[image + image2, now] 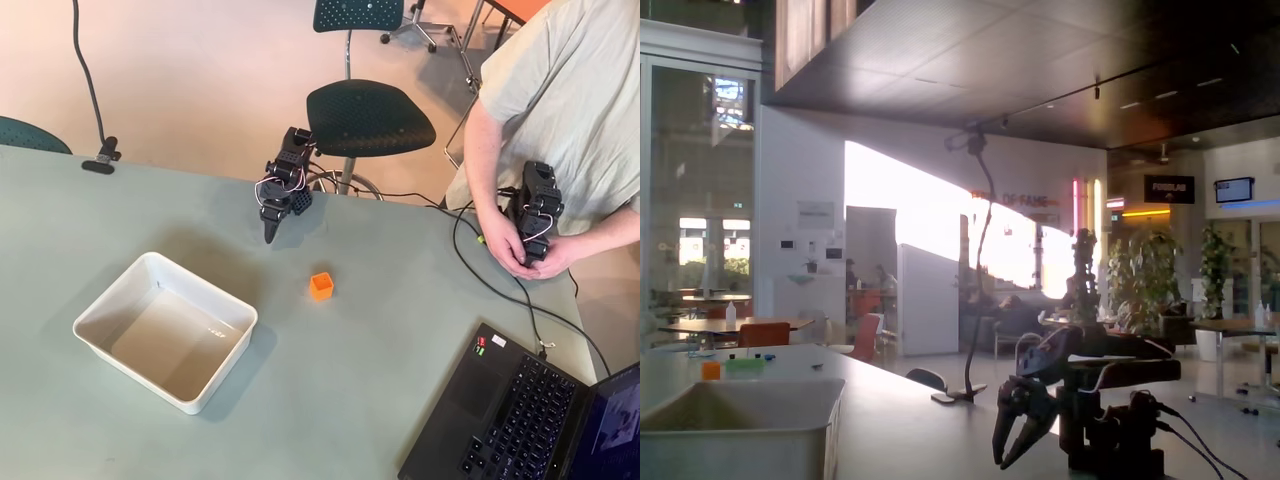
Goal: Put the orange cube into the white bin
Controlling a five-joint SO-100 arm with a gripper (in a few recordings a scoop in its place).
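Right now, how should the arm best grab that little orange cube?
Probably from straight above, fingers closing on two opposite side walls of the cube. It stands upright and alone on the table, hollow face up, apart from the bin. The gripper hangs behind it.

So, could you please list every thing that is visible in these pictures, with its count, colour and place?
orange cube: one, orange, on the table, right of the bin in the overhead view, apart from it.
white bin: one, white, on the table's left part in the overhead view, nothing inside.
table: one, pale grey-green, under everything.
laptop: one, black, open, bottom right corner of the table.
office chairs: at least two, dark, behind the table.
camera stand: one, dark, thin and curved, clamped at the table's far edge.
person: one, light shirt, at the right edge.
gripper: one, black, tip pointing down above the table, up and left of the cube, holding nothing.
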